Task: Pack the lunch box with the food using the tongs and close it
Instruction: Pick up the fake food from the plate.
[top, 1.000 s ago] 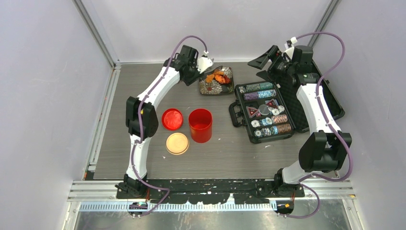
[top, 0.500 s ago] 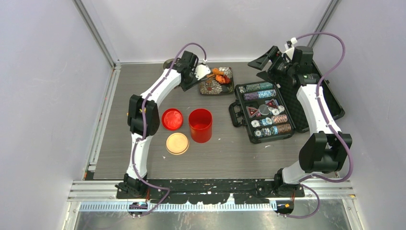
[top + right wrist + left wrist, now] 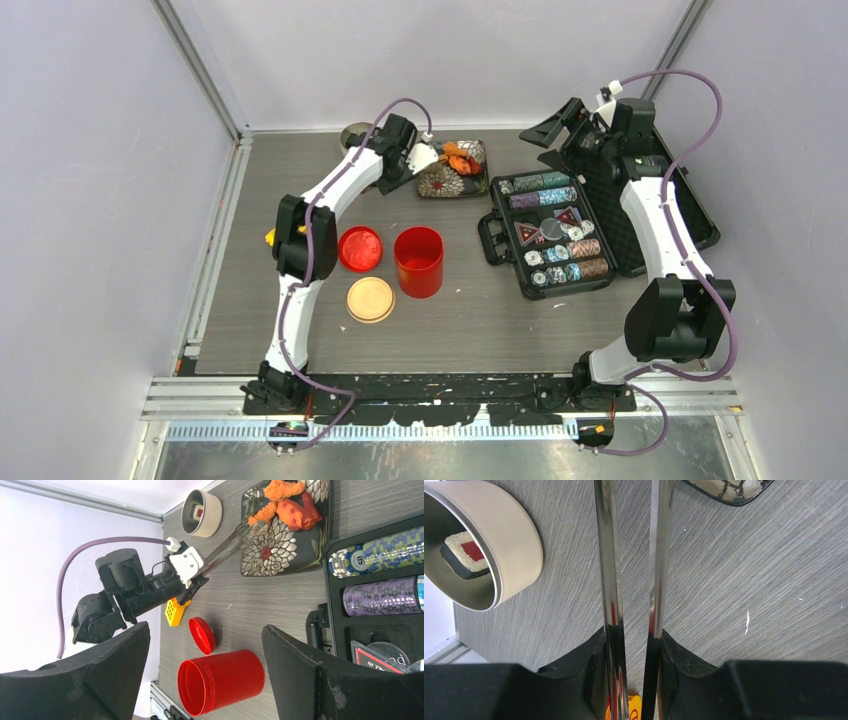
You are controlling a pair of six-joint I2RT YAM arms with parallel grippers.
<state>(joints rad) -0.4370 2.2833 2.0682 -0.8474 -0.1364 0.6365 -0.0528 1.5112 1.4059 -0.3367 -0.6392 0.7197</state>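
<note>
My left gripper (image 3: 415,160) (image 3: 631,635) is shut on the silver tongs (image 3: 610,555) (image 3: 227,545), one arm against each finger, with a narrow gap between the arms. In the right wrist view the tongs' tips lie at the orange food (image 3: 287,505) (image 3: 460,156) on the flowered plate (image 3: 270,555) (image 3: 440,182). The cream tub (image 3: 509,545) (image 3: 355,133) stands left of the tongs with a dark-and-white food piece (image 3: 466,555) inside. The open red canister (image 3: 419,262) (image 3: 220,680), its red lid (image 3: 359,249) and the beige lid (image 3: 370,299) sit mid-table. My right gripper (image 3: 556,122) (image 3: 205,626) hangs open and empty at the back right.
An open black poker-chip case (image 3: 550,235) with rows of chips (image 3: 380,555) fills the right side, next to the plate. A yellow toy block (image 3: 175,611) lies by the left arm's elbow. The table's back wall runs just behind the cream tub and plate.
The left wrist has dropped lower toward the plate, uncovering the cream tub behind it. The tongs' arms have been squeezed closer. The right arm has not moved.
</note>
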